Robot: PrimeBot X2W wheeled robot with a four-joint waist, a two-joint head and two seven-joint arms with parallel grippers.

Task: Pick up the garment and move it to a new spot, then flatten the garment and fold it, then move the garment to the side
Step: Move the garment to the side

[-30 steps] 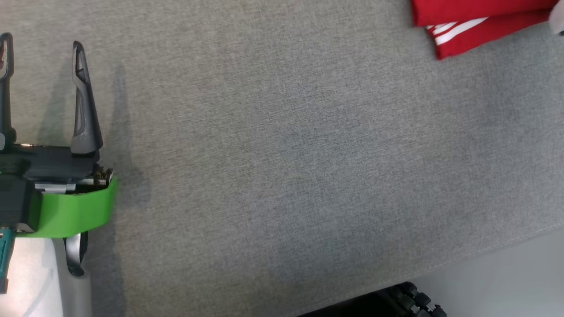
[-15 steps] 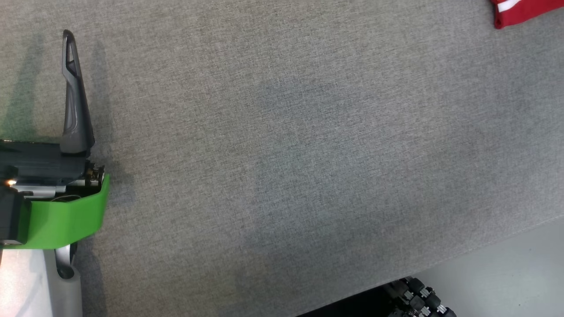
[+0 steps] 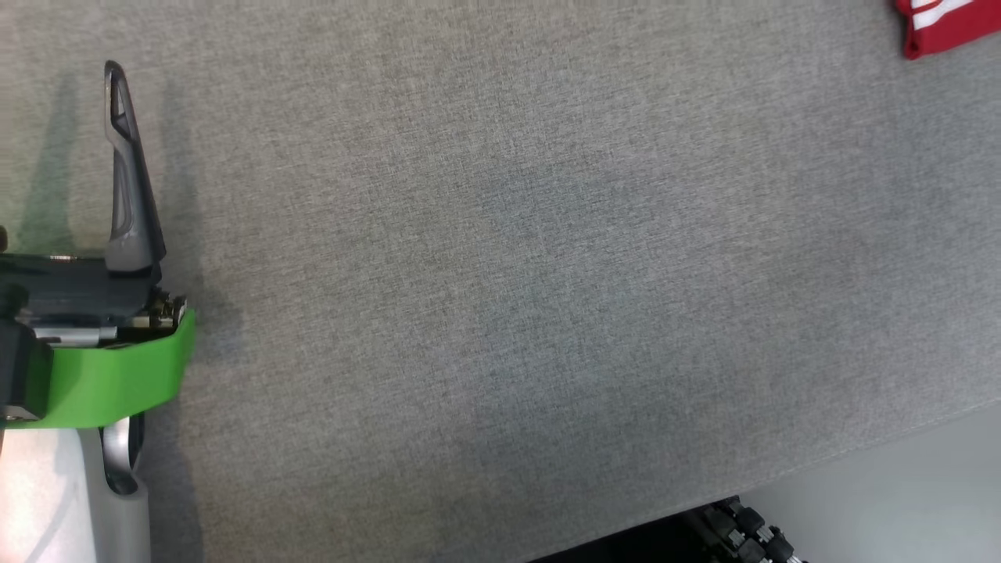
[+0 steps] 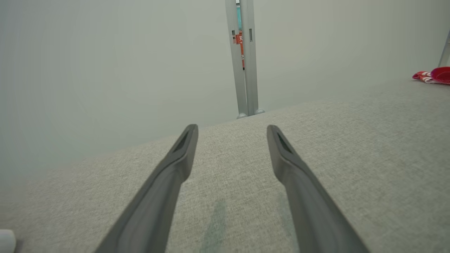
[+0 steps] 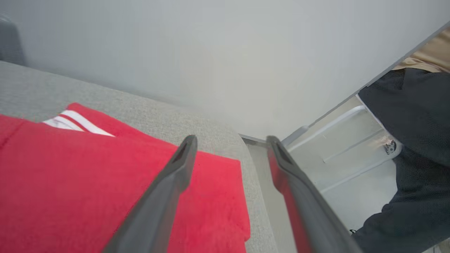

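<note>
Both grippers stand open and empty, the left gripper (image 4: 232,128) over the grey table (image 3: 547,274), the right gripper (image 5: 230,140) over the folded red garment (image 5: 88,182) at the table's corner, where a snagging finger could drag it off the edge.

Grey fabric surface (image 3: 500,281), folded red garment (image 3: 954,35) near its corner
</note>
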